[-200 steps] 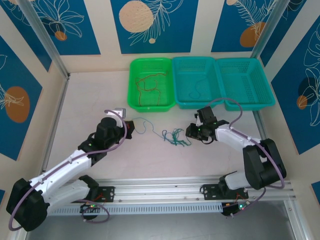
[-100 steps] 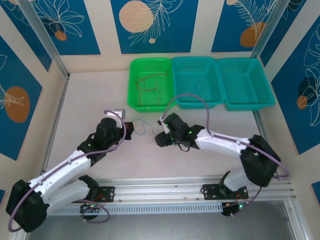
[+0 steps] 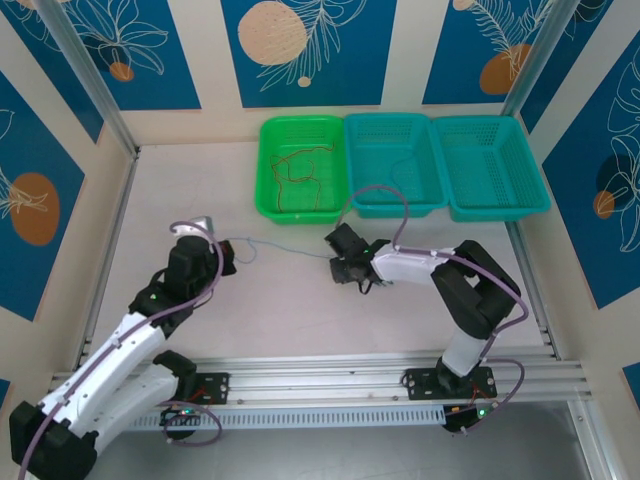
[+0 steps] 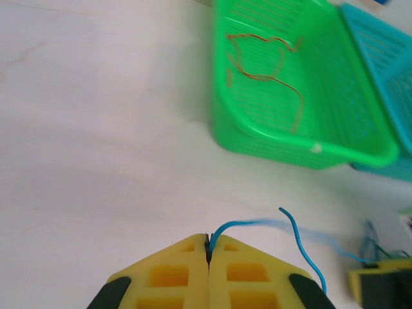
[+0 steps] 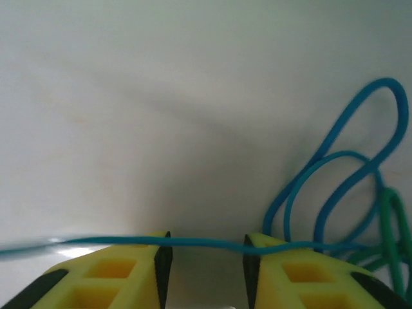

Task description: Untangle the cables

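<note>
Left claw [image 3: 226, 252] drawn back leftward since the earlier frame, right claw [image 3: 338, 266] shifted slightly rightward; blue cable [image 3: 280, 248] now stretched in a thin line between them.
Left claw: pinched fully closed on the blue cable.
Right claw: fingers parted, gripping nothing; blue cable crosses the gap at the tips; blue loops and green cable [image 5: 389, 219] just beside.
Surface [image 3: 280, 320]: pale, matte.
Far edge: green basket [image 3: 262, 170] holding red-brown cable [image 3: 295, 170]; two teal baskets [image 3: 400, 210] adjoining.
Walls: blue leaf-print panels [image 3: 300, 50]; aluminium posts [image 3: 87, 75].
</note>
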Tool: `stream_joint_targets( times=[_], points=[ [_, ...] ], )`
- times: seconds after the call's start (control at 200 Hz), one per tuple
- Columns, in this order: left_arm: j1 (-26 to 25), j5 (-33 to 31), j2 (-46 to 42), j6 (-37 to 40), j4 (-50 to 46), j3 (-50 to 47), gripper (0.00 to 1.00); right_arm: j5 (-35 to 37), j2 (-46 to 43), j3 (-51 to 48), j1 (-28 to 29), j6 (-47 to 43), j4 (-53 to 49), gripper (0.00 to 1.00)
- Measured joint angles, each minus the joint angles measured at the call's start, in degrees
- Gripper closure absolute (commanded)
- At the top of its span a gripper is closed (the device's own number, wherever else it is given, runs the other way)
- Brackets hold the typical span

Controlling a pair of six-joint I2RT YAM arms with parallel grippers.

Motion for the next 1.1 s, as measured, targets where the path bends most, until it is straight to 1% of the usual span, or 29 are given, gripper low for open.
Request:
stream_joint_targets(
  times=[0.075,0.24,0.39,0.455,0.56,0.65,0.71,0.75,0.785,0.855,0.935,1.1],
  points=[
    [1.95,-0.15,-0.74,-0.61,-1.99,0.02,1.0,0.09,-2.58,-2.69,-2.8,2.36,-0.57,0.65],
    [3.3,0.92,-0.81,-1.05,-4.28,0.02,1.0,-0.81,-9.38,-7.54,-8.66,6.27,-2.27,0.62],
    [4.22,1.99,0.02,-1.88,-3.58,0.02,1.0,-1.29,-13.94,-8.94,-10.03,6.84,-4.98,0.55],
    [4.42,3.3,0.96,-2.1,-2.58,-0.09,1.0,-2.95,-16.2,-8.98,-9.9,6.12,-5.35,0.51],
    [4.46,7.72,1.9,-2.1,1.79,-1.84,1.0,-8.46,-20.26,-8.94,-7.76,2.97,-3.5,0.46],
    [4.46,11.93,2.34,-2.1,5.33,-3.58,1.0,-13.35,-22.71,-8.59,-3.67,-1.49,-0.63,0.4],
    [4.46,14.16,2.6,-2.03,6.6,-4.0,1.0,-15.3,-23.26,-8.09,-0.46,-4.74,1.81,0.32],
    [4.46,15.45,2.64,-1.97,7.48,-4.04,1.0,-16.28,-23.28,-7.82,1.46,-7.56,4.13,0.23],
    [4.46,16.57,2.58,-1.88,8.24,-4.04,1.0,-16.98,-22.99,-7.65,2.84,-9.86,6.03,0.2],
    [4.46,18.69,2.4,-1.55,9.73,-4.04,1.0,-18.82,-21.16,-6.62,4.5,-14.1,10.25,0.17],
    [4.46,21.31,1.73,-0.61,10.64,-4.04,1.0,-21.68,-16.85,-3.93,5.14,-17.94,14.62,0.15],
    [4.46,25.09,0.22,0.98,10.91,-3.02,1.0,-27.89,-6.38,2.67,6.49,-22.84,23.61,0.14]
  ],
)
